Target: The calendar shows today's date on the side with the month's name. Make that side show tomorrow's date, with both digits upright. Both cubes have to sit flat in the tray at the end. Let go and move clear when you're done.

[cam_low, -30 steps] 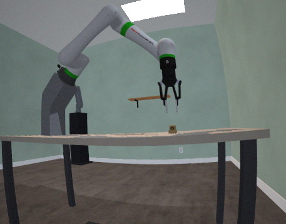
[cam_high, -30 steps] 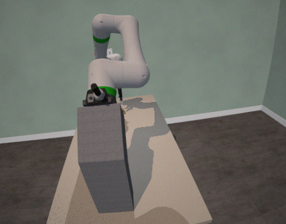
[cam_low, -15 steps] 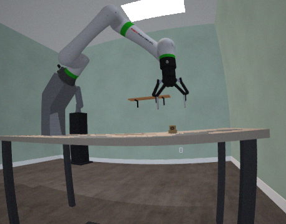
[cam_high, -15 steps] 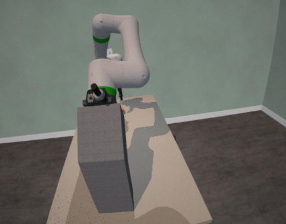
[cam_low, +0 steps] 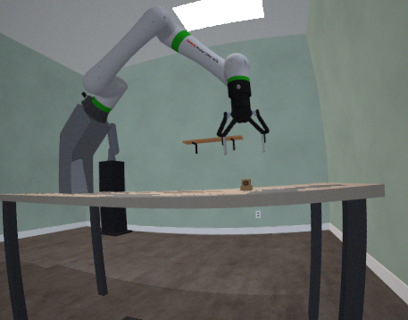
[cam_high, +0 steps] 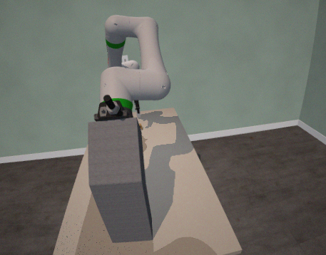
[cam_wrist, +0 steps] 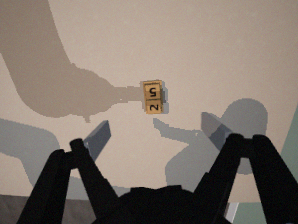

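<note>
The claw point(cam_low: 243, 147) hangs well above the tabletop point(cam_low: 187, 199), its fingers spread wide with nothing between them. In the exterior view the two fingertips point(cam_low: 224, 149) point straight down, and the calendar point(cam_low: 246, 184) sits on the tabletop almost directly beneath them, a clear gap of air between.

From the wrist view the calendar point(cam_wrist: 152, 97) lies at about 12 o'clock from the claw point(cam_wrist: 155, 132), ahead of the fingertips and not between them. It shows two wooden cubes touching, one behind the other along the line away from the camera: the farther cube point(cam_wrist: 151, 90) carries a 5, the nearer cube point(cam_wrist: 154, 106) a 2. The 5 reads upside down from this camera, and the 2 lies on its side. The left finger pad point(cam_wrist: 98, 140) sits at about 7 o'clock from the cubes and the right pad point(cam_wrist: 214, 129) at about 4 o'clock, each well apart from them. Whether the cubes sit in a tray cannot be made out.

In the top view a tall grey block point(cam_high: 118, 178) stands on the tabletop and hides most of the claw and the calendar.
</note>
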`<state>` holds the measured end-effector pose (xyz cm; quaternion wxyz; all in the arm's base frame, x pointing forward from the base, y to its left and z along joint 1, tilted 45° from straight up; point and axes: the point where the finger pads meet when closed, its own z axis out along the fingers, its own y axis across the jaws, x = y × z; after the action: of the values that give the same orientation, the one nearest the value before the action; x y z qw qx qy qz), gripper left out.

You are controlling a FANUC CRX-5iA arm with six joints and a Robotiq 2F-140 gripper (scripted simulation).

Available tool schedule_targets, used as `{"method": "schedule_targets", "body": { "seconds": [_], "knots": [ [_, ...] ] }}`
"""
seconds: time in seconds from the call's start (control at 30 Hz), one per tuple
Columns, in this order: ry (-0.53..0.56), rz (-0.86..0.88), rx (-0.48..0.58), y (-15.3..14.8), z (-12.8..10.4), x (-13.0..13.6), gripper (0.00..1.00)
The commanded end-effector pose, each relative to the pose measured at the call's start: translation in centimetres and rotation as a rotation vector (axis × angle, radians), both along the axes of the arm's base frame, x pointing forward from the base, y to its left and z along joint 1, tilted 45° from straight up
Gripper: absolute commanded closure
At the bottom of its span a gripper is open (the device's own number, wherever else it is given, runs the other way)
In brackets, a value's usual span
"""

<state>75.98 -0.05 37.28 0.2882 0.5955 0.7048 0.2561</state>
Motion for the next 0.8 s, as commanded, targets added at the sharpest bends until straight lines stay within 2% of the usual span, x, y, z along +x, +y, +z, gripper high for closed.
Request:
{"method": "schedule_targets", "body": {
  "seconds": [0.0, 0.5, 0.77],
  "knots": [
    [0.000, 0.000, 0.000, 0.0, 0.5, -0.4, 0.00],
    [0.000, 0.000, 0.000, -0.1, 3.3, -3.3, 0.00],
    [0.000, 0.000, 0.000, -0.1, 3.6, -3.7, 0.00]
  ]
}}
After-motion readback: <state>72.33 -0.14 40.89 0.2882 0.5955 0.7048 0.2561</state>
